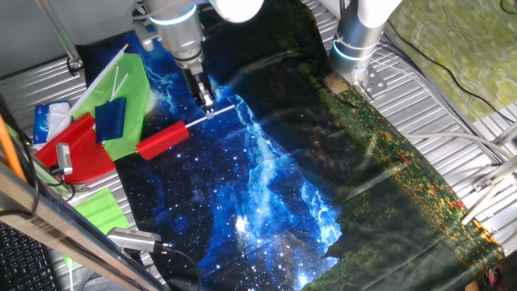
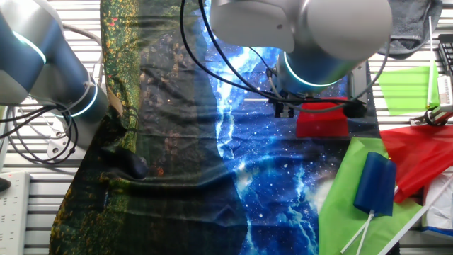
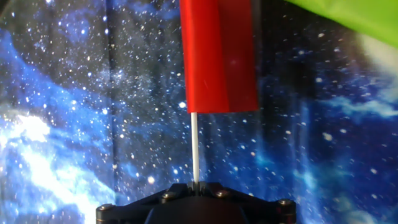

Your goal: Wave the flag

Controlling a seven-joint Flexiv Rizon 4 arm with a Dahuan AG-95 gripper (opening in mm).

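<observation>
Gripper: its dark body fills the bottom edge of the hand view; the gripper is closed on the thin white stick of the flag, which enters it at centre. In one fixed view the gripper points down at the stick; in the other fixed view it is partly hidden under the arm.
Flag: the flag runs straight away from the hand, red cloth rolled or folded around the upper stick, bare white stick below. In one fixed view the flag is over the starry cloth, red end towards the pile of other flags, stick end poking out past the fingers. In the other fixed view the flag shows as a red block just beside the gripper.
Height of flag: cannot tell whether it rests on the cloth or is lifted clear.
Galaxy cloth: blue starry print spread over the table, darker forest print on its far part.
Lime-green flag: lying flat just beyond the red cloth end, its corner visible in the hand view.
Blue flag: resting on the green flag and on the larger red flag.
Second arm: base standing on the slatted table, well apart from the flag.
</observation>
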